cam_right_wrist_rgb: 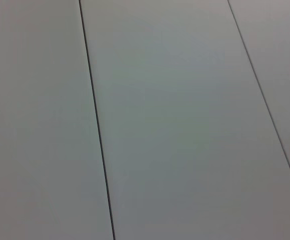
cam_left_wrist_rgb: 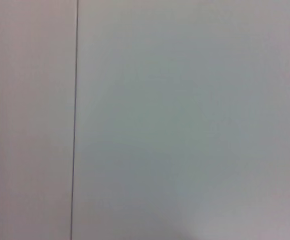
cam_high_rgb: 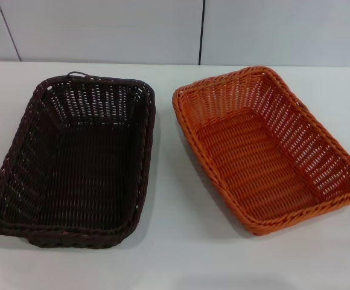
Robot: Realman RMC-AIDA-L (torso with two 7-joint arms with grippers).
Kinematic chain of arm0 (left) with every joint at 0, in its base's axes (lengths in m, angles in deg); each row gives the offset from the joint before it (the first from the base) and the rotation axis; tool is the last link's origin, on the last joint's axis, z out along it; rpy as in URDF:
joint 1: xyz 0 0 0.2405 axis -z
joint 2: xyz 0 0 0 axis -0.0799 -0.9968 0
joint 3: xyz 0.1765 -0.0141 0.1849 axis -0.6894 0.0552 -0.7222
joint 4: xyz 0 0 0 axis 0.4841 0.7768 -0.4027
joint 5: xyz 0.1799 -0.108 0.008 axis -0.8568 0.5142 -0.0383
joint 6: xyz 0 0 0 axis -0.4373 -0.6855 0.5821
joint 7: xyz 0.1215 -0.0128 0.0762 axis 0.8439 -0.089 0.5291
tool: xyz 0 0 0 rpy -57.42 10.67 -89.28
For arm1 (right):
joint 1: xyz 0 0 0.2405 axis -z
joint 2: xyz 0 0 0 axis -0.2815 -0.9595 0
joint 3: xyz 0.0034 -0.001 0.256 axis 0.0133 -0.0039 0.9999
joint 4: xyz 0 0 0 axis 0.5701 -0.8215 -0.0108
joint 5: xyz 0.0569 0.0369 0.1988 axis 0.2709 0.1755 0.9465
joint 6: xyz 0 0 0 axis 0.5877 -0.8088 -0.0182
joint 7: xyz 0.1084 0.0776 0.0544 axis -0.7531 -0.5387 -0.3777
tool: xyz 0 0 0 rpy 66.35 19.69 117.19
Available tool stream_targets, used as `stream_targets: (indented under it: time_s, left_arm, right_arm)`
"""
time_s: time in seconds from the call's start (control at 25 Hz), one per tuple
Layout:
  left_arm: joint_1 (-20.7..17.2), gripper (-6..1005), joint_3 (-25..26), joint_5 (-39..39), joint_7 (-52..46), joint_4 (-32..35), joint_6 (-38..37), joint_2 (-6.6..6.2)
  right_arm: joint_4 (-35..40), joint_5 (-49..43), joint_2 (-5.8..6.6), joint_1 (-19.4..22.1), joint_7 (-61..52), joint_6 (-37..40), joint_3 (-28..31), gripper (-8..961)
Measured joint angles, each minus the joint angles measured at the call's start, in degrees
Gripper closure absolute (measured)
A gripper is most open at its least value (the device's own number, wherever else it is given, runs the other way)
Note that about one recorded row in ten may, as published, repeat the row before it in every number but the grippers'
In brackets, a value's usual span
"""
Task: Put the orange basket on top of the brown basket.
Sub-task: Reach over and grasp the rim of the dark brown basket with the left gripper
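orange basket (cam_high_rgb: 271, 151): on the surface (cam_high_rgb: 181, 254), beside, not touching
brown basket (cam_high_rgb: 75, 160): empty, nothing stacked
progress: not begun; lift and stacking left
jaws: both out of view, cannot tell

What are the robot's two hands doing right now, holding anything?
Left gripper: not in any view, so it cannot be told.
Right gripper: not in any view either.

The brown basket (cam_high_rgb: 72, 160) left, the orange basket (cam_high_rgb: 270, 147) right (apart), both on the table (cam_high_rgb: 175, 254)
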Motion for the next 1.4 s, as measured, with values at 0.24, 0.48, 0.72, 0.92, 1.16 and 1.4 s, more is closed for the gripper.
stream_targets:
  time_s: [0.24, 0.48, 0.72, 0.92, 1.16, 1.4]
  left_arm:
    - [0.0, 208, 0.0, 0.0, 0.0, 0.1, 0.1, 0.0]
    - [0.0, 211, -0.1, 0.0, 0.0, -2.0, 0.4, -0.29]
    - [-0.9, 213, 0.2, -2.4, 3.2, -18.4, 17.4, -4.11]
    - [-4.2, 217, 1.3, -9.8, 7.1, -38.6, 37.6, -6.33]
    - [-6.8, 229, 4.1, -13.2, 8.3, -64.2, 70.2, -7.49]
    - [-4.7, 241, 9.2, -12.7, 15.9, -78.5, 99.4, -5.52]
  right_arm:
    - [0.0, 0.0, -0.02, -0.1, 0.0, -0.3, 0.0, 194]
    - [0.0, 0.0, -0.02, -0.5, 0.0, -0.4, 0.0, 193]
    - [0.0, 0.0, -0.02, -0.6, 0.0, -0.5, 0.0, 193]
    - [0.0, 0.0, 0.04, -0.4, 0.0, -0.6, 0.0, 193]
    - [0.4, 0.0, 0.09, -0.8, 0.0, -1.6, 0.1, 194]
    - [0.9, 0.0, 0.15, -1.5, 0.0, -3.2, 0.3, 193]
